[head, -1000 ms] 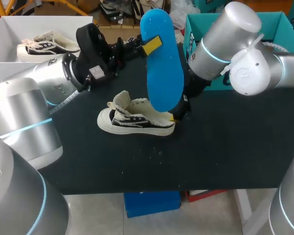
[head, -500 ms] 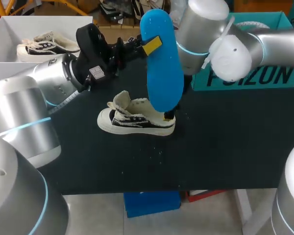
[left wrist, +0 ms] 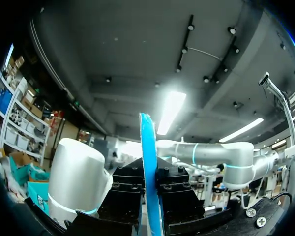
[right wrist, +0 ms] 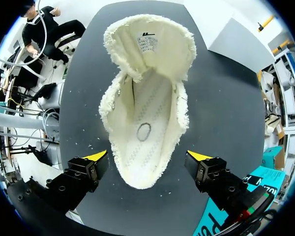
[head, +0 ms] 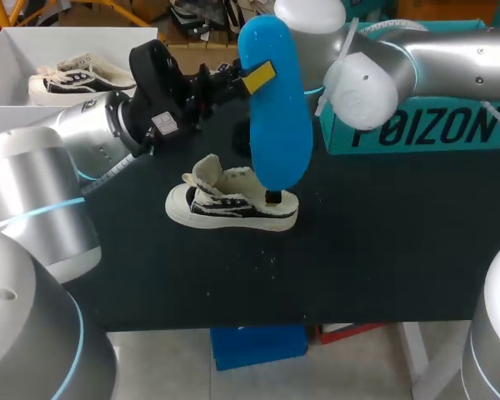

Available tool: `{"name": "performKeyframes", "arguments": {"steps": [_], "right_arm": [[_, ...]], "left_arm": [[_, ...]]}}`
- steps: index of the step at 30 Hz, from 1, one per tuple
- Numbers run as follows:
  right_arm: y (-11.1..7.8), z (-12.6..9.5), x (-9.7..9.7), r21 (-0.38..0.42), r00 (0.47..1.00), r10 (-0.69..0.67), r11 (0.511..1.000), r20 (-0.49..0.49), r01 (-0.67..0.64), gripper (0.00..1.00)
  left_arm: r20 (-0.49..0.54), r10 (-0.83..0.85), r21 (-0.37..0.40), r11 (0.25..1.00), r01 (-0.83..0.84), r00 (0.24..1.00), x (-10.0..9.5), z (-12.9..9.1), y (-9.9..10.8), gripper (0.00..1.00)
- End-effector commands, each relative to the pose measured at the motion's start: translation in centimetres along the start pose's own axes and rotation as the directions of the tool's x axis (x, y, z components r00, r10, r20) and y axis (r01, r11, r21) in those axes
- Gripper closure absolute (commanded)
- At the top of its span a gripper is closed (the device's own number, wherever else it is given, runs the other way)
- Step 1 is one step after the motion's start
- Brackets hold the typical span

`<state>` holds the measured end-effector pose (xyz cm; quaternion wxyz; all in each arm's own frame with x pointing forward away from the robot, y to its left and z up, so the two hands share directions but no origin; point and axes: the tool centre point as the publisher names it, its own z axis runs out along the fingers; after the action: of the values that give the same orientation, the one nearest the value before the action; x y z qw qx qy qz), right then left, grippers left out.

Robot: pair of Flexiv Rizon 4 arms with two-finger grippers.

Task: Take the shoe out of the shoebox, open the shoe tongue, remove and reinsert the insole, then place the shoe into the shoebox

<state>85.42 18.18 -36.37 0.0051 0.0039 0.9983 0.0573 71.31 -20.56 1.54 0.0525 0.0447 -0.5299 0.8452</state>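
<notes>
Well off to the outer side of the left jaws, a white box (head: 8, 50) holds a second sneaker (head: 71, 75). The left jaws are clamped on the blue insole (head: 275, 108), which stands upright between them (left wrist: 148, 172). Below it, the cream fleece-lined sneaker (head: 225, 204) sits on the black bench (head: 383, 250). The right jaws gape wide straight above its heel opening (right wrist: 145, 123), one tip on either side, neither touching. The teal shoebox (head: 425, 125) lies beyond them.

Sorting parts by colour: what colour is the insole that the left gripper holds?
Bright blue. The insole shows best in the head view.
</notes>
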Motion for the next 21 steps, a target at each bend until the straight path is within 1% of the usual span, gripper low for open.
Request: {"name": "performKeyframes", "arguments": {"steps": [1, 6, 11, 12, 13, 18, 21], "right_arm": [[0.45, 0.23, -0.01, -0.014, 1.0, -0.001, 1.0, 0.008, 0.001, 0.0], [0.3, 0.16, 0.27, -0.081, 1.0, -0.003, 0.997, 0.025, 0.005, 0.0], [0.1, 0.18, 0.44, -0.178, 0.999, 0.017, 0.984, 0.051, -0.007, 0.0], [0.09, 0.2, 0.46, -0.21, 0.998, 0.017, 0.978, 0.064, -0.003, 0.0], [0.21, 0.14, 0.46, -0.263, 0.997, 0.027, 0.965, 0.078, -0.005, 0.0], [0.26, 0.22, 0.34, -0.421, 0.99, 0.055, 0.907, 0.132, 0.006, 0.0], [0.38, 0.19, 0.29, -0.467, 0.987, 0.053, 0.884, 0.152, 0.025, 0.0]], "left_arm": [[0.001, 0.002, 0.001, 1.0, -0.002, 1.0, 0.02, 0.1, 0.14, 1.0], [0.001, 0.002, 0.001, 1.0, -0.002, 1.0, 0.02, 0.1, 0.14, 1.0], [0.001, 0.002, 0.001, 1.0, -0.002, 1.0, 0.02, 0.1, 0.14, 1.0], [0.001, 0.002, 0.001, 1.0, -0.002, 1.0, 0.02, 0.1, 0.14, 1.0], [0.001, 0.002, 0.001, 1.0, -0.002, 1.0, 0.02, 0.1, 0.14, 1.0], [0.001, 0.002, 0.001, 1.0, -0.002, 1.0, 0.02, 0.1, 0.14, 1.0], [0.001, 0.002, 0.001, 1.0, -0.002, 1.0, 0.02, 0.1, 0.14, 1.0]]}}
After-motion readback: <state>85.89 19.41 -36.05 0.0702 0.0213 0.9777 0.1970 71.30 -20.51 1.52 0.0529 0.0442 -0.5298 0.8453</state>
